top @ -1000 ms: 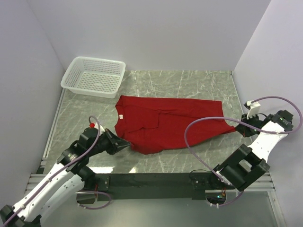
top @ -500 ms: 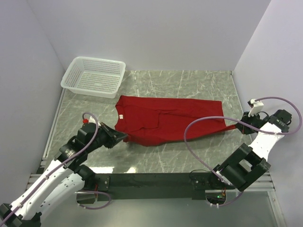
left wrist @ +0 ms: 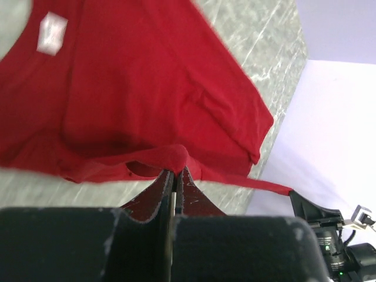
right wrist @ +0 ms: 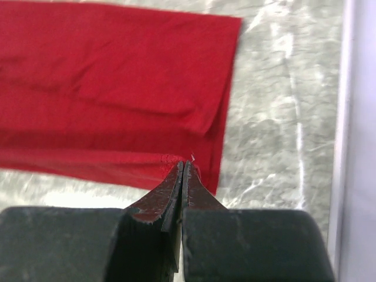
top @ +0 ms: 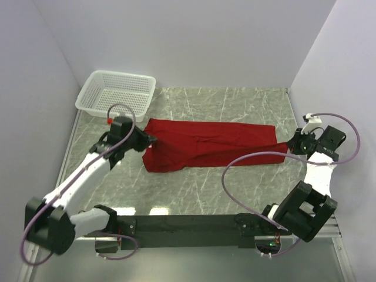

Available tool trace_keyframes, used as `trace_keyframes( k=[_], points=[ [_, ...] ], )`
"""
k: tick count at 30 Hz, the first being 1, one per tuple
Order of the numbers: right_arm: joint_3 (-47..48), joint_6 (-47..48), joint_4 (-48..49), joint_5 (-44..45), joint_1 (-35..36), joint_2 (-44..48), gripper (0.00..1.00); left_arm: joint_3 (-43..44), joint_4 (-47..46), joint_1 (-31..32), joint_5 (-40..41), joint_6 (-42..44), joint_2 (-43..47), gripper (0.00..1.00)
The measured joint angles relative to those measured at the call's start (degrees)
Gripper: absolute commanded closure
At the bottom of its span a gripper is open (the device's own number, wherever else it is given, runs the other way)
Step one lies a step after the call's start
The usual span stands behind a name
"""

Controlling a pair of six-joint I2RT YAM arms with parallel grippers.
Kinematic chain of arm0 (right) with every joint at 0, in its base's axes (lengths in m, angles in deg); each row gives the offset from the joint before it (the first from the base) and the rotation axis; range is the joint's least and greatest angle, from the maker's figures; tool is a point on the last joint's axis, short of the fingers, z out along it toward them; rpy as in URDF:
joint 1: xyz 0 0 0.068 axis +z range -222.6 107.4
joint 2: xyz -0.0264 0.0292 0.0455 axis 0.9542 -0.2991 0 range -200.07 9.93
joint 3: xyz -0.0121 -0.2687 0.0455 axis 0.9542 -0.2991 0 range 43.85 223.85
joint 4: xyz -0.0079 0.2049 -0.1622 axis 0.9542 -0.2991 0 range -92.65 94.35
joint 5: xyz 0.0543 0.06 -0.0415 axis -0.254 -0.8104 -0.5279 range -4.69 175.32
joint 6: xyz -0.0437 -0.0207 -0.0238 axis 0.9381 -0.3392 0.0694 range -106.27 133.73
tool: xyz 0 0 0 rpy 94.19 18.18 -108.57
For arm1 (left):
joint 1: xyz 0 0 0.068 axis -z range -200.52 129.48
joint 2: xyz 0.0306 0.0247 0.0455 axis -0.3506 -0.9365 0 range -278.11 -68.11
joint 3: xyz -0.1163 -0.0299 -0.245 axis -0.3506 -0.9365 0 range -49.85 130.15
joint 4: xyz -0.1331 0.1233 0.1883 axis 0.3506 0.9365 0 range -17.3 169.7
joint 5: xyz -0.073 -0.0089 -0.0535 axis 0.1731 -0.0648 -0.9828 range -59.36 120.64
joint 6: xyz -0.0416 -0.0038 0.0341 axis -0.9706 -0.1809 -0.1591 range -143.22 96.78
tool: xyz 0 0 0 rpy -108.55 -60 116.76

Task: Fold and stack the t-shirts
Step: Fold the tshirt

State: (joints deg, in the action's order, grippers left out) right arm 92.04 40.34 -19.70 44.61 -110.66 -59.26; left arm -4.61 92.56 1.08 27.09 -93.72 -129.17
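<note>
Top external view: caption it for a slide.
Left hand and right hand pinch the red t-shirt at opposite ends.

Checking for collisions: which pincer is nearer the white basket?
Left. The left pincer grips the t-shirt close by the basket; the right pincer grips its opposite end, far across the table.

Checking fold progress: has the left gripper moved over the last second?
Yes: the left gripper, pinching the t-shirt, moved up the top view toward the basket.

light: bright, even, from above | shadows: soft, a dark one under the lifted t-shirt (left wrist: 147, 88) edge | glare: white shine on the table (top: 235, 182) | blur: wrist views a bit soft
</note>
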Motion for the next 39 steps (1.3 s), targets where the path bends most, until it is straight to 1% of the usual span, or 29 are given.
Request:
trace_keyframes(
  k=[3, 7, 12, 18, 21, 26, 34, 39],
  points=[
    [0.0, -3.3, 3.7, 2.3, 0.2, -1.8, 1.0, 6.9, -0.8, -0.9, -1.2, 3.8, -7.5, 1.0],
    [0.0, -5.7, 5.9, 5.5, 0.2, -4.6, 1.0, 14.6, -2.6, -1.4, -2.4, 7.6, -14.9, 1.0],
    [0.0, -6.9, 7.7, 7.6, 0.2, -6.4, 1.0, 20.2, -3.0, -1.7, -3.5, 11.1, -23.0, 1.0],
    [-0.4, -8.2, 9.3, 9.2, 0.2, -7.9, 1.0, 24.5, -2.6, -2.1, -4.1, 13.6, -31.8, 1.0],
    [-0.6, -9.2, 10.3, 10.2, 0.3, -9.3, 1.0, 25.9, -1.9, -2.4, -4.0, 14.3, -33.9, 1.0],
    [-0.7, -11.5, 11.7, 12.2, 1.4, -11.8, 1.0, 26.9, -1.7, -2.9, -2.6, 14.8, -34.4, 1.0],
    [-0.5, -16.4, 16.5, 17.9, 8.0, -14.6, 1.0, 26.9, -1.6, -4.6, -1.0, 15.0, -34.6, 1.0],
    [2.1, -19.1, 17.2, 22.5, 10.4, -18.6, 1.0, 28.2, -1.6, -5.3, -1.1, 15.4, -37.5, 1.0]
  ],
)
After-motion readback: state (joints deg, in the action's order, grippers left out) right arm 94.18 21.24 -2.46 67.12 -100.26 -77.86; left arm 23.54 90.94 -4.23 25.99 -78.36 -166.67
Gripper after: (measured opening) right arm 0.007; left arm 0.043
